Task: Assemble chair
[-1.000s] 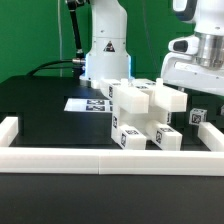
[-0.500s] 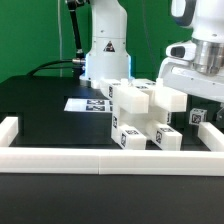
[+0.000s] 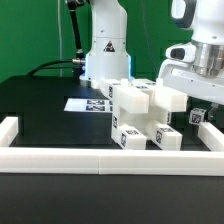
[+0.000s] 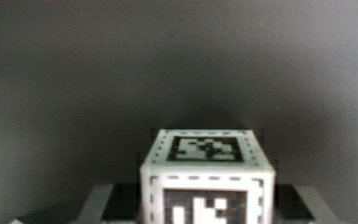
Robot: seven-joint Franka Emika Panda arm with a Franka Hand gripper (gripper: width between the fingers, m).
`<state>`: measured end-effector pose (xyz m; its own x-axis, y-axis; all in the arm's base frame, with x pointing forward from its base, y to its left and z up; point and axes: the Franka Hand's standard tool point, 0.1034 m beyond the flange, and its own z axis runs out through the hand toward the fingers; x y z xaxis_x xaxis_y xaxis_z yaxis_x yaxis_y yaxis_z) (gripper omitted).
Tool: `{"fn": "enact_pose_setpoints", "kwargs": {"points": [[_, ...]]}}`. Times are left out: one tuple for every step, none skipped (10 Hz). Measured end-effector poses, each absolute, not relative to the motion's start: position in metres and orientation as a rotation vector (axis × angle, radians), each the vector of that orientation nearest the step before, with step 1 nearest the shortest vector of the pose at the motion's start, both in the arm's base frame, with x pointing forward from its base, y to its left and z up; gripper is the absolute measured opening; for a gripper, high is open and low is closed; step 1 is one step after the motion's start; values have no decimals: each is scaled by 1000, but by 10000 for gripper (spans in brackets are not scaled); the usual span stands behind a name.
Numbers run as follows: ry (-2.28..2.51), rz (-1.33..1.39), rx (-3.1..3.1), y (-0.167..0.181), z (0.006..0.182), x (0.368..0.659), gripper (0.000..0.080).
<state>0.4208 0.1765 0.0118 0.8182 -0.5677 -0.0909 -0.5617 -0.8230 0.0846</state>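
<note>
The hand (image 3: 192, 104) is closing on a tagged white block (image 4: 206, 170), seemingly a loose piece of the chair (image 3: 135, 115), whose part-built stack stands on the desk (image 3: 40, 100) just beside the marker board (image 3: 88, 104); being gripped beyond the stack from that board, the block looks meant for joining on

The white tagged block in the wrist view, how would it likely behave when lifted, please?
The white tagged block looks like chunky moulded plastic: probably stiff, fairly light. Its flat smooth faces should seat squarely yet might slip.
</note>
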Motion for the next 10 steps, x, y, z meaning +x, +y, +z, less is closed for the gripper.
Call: {"fn": "enact_pose_setpoints", "kwargs": {"points": [[-915, -173, 2944, 177, 12, 421, 288], [-915, -173, 2944, 177, 12, 421, 288], [-915, -173, 2944, 177, 12, 421, 288], [-915, -173, 2944, 177, 12, 421, 288], [-909, -181, 2944, 176, 13, 421, 288], [-890, -217, 2947, 171, 25, 422, 288], [-905, -217, 2957, 166, 44, 428, 288], [-878, -233, 2973, 159, 59, 432, 288], [-872, -250, 2985, 149, 75, 437, 289], [-874, -272, 2992, 139, 90, 441, 289]]}}
